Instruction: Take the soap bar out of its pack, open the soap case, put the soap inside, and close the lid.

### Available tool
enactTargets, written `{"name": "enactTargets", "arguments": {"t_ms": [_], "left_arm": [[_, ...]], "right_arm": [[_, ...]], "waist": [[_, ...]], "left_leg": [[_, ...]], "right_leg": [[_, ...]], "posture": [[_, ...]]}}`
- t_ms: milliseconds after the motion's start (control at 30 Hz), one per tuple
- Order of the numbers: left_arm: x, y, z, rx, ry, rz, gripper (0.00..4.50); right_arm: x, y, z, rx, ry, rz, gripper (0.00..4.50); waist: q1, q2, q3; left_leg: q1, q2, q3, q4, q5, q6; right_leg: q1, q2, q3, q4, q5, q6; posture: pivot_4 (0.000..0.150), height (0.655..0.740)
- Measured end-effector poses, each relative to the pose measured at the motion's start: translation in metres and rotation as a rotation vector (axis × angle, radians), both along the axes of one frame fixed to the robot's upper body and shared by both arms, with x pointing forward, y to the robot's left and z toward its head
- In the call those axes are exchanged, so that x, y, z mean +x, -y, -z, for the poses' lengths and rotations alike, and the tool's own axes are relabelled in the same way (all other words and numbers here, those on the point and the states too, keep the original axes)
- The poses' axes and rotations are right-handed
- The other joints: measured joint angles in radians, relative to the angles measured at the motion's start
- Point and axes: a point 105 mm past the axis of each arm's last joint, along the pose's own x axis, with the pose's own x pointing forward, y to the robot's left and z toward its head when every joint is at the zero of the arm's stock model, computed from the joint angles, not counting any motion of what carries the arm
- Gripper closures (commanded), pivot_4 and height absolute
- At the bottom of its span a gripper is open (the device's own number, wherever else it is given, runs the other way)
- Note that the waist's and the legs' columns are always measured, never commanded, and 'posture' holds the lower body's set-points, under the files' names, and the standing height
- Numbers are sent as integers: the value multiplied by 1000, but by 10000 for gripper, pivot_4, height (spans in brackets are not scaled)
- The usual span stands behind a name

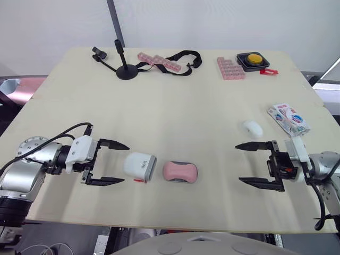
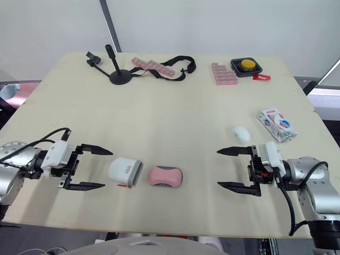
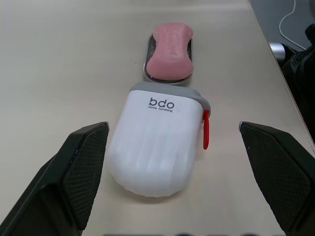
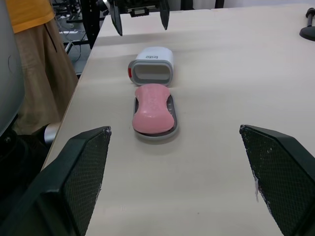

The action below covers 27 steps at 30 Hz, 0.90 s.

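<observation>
Pink soap (image 1: 179, 171) sits near the front edge of the table (image 1: 175, 106), just left of centre. It is a smooth, waisted bar with rounded ends, lying flat on a shallow grey tray (image 4: 155, 136). Its long axis runs side to side across the table, one end toward each arm.

Just beside it on the robot's left is the lid (image 1: 139, 167), lying on its side in line with the soap. It is a glossy white ribbed plastic shell with a grey rim. Its open mouth faces the soap and its rounded closed end points at the left gripper (image 1: 124, 163). A small gap separates lid and tray, and a red loop (image 3: 206, 130) hangs at the lid's rim.

The left gripper's black fingers are spread wide either side of the lid's closed end, holding nothing; the pads look textured.

The right gripper (image 1: 238, 163) is well to the right of the soap, with its fingers also parted and nothing between them.

Behind it, the printed pack (image 1: 288, 118) lies near the table's right edge, with a white lump (image 1: 253, 127) beside it.
</observation>
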Motion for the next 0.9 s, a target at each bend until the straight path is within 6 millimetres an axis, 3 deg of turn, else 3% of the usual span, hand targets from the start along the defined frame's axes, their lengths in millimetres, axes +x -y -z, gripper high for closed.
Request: {"name": "enactTargets", "arguments": {"t_ms": [400,900], "left_arm": [[18,9,9,169,18,135,0],[19,26,27,212,-2,225,0]], "right_arm": [[-6,-7,3,-16,9,-8,347],[-7,-7,7,-13,-7,39,347]], "waist": [[2,0,0],[1,0,0]], "left_leg": [[-1,0,0,1,0,1],[-1,0,0,1,0,1]], "right_leg": [[-1,-1,0,1,0,0],[-1,-1,0,1,0,-1]], "posture": [[1500,7400],[1500,7400]]}}
